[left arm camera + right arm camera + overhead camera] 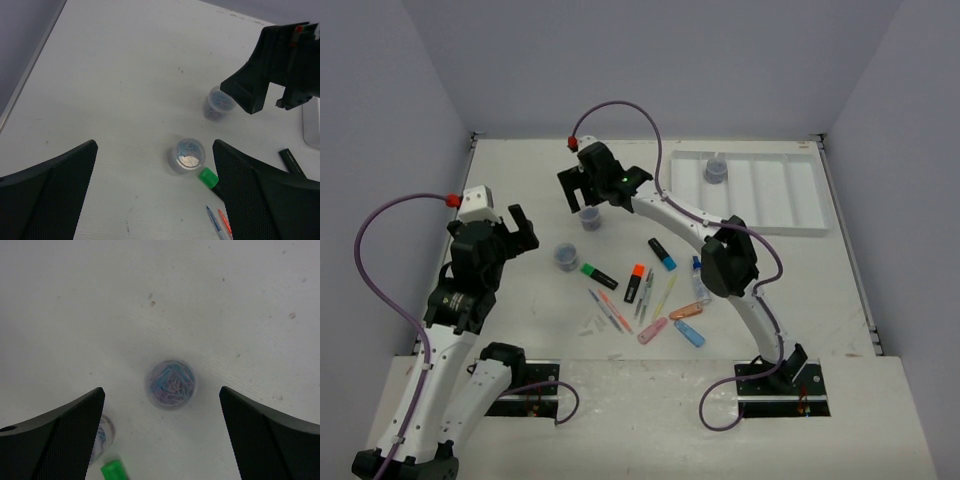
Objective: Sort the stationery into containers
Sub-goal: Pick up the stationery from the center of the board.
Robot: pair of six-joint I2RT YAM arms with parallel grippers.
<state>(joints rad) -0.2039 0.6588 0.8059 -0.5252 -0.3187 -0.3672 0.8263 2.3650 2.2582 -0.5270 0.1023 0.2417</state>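
your white tray (770,216) has one clip jar (716,168) in its second slot from the left, right gripper (585,192) jaws spread wide over a second jar (590,218) on the table (520,170), left gripper (517,232) spread too, holding nothing

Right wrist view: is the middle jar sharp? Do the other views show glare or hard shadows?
Right wrist view: the middle jar is sharp, its shadow soft. Left wrist view: a small glare spot on the nearer jar. Top external view: even light, faint shadows.
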